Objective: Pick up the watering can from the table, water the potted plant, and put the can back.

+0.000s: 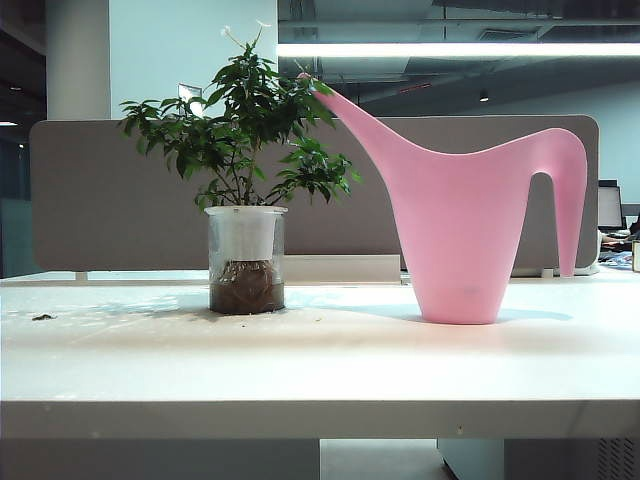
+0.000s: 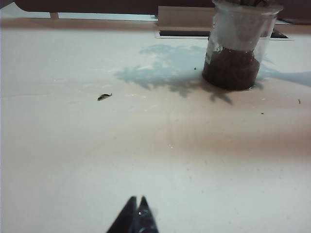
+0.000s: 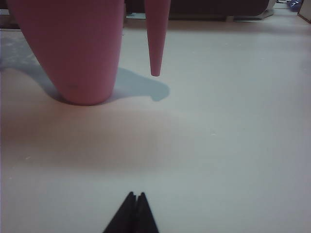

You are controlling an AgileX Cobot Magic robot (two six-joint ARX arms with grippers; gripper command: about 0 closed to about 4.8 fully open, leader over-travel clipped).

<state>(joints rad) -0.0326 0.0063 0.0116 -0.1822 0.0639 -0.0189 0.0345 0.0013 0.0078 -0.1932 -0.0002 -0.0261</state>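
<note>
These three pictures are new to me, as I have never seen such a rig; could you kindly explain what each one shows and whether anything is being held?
It is a robot with two arms, each ending in a two-finger gripper. The wide picture comes from a camera off the arms, facing the white table. On it stand a potted plant and, to its right, a pink watering can, upright and apart from the plant. The other two pictures come from cameras on the wrists. The left gripper looks toward the plant's jar; the right gripper looks toward the can's base and handle tip. Both pairs of jaws are shut, low over bare table, and hold nothing.
</note>
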